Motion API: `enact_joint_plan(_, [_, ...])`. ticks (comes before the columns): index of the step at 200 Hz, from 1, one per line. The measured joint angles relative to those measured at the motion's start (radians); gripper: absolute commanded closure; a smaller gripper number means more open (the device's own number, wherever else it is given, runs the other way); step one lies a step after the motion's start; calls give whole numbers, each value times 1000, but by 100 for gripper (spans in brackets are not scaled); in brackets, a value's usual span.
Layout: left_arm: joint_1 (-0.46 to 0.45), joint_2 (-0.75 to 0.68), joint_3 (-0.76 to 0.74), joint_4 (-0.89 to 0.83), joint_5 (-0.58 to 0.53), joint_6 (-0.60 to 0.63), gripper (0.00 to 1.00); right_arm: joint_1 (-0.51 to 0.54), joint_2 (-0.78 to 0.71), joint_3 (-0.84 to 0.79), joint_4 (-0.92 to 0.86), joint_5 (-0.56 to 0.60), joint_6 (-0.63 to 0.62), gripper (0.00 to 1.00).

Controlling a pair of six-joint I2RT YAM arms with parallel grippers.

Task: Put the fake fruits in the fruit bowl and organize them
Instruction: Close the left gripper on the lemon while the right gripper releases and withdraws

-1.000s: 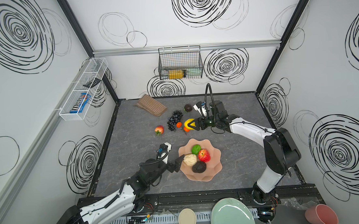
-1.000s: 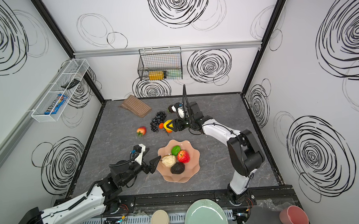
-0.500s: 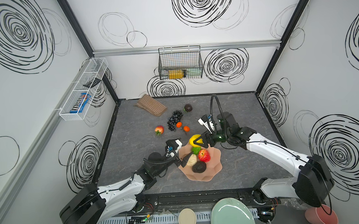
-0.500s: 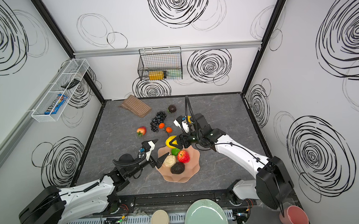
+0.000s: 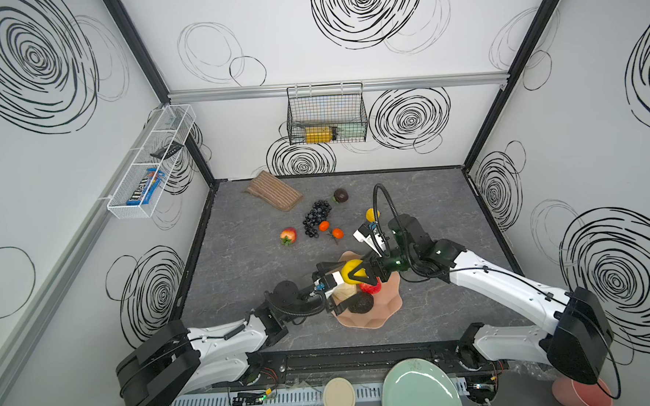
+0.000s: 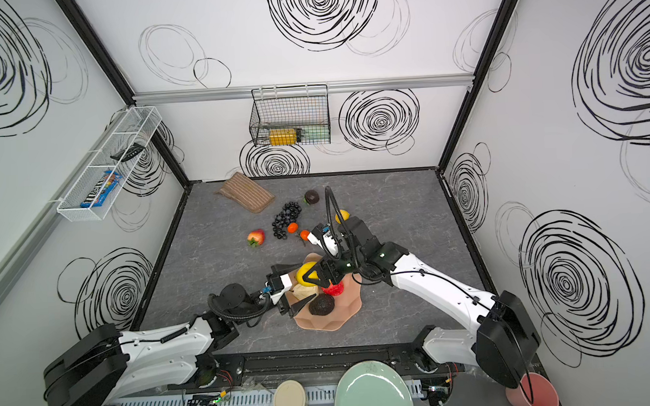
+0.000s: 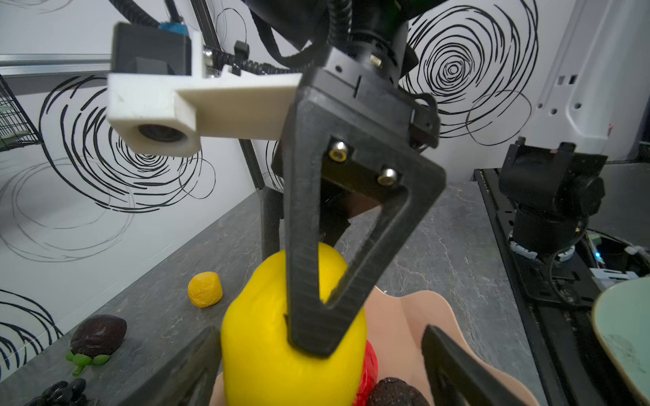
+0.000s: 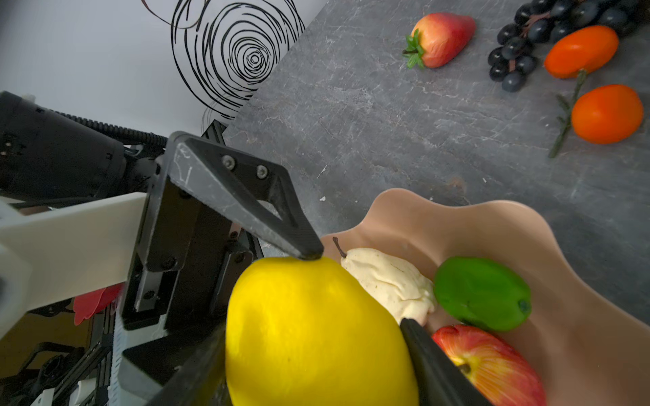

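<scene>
Yellow fruit [image 5: 349, 268]: smooth, glossy, held above the 11 o'clock part of the peach, scalloped fruit bowl [image 5: 391, 301], which sits toward 5 o'clock on the table [image 5: 242, 261]. Right arm reaches in from 4 o'clock, right fingers [image 8: 429, 355] clamped on the fruit's sides. Left arm enters from 8 o'clock, left fingers [image 7: 446, 369] spread wide beside the fruit, gripping nothing.

Pear [image 8: 309, 334] between jaws of right claw [image 5: 350, 274], above fruit bowl [image 5: 391, 303]. Lime [image 8: 482, 293], apple [image 8: 492, 362], avocado [image 5: 361, 303] in bowl below claw. Left claw [image 5: 335, 287] opposite, just beside. Strawberry [image 5: 288, 235], grapes [image 5: 316, 216], tangerines [image 5: 337, 233] on table [image 5: 242, 261] beyond claw.
</scene>
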State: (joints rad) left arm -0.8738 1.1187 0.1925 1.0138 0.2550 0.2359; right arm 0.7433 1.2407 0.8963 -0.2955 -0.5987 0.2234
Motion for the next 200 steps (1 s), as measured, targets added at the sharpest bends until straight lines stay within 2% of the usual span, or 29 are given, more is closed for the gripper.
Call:
enact_joint_plan(74, [-4,45,25,2,-17,25,37,13,0,-13,-2,4,0,41])
enact_joint_plan(102, [-3,45,27,-3,-16,25,39,13,0,-13,-2,8,0,40])
enact_joint_plan(138, [-3,45,31,-11,-14,24,47,13,-1,-15,-2,10,0,39])
enact_joint_plan(174, [-5,42,36,-23,-14,18,48,13,-11,-18,-2,20,1,22])
enact_joint_plan(200, [-17,29,45,-41,-34,9,47,10,-54,-21,-3,77,7,13])
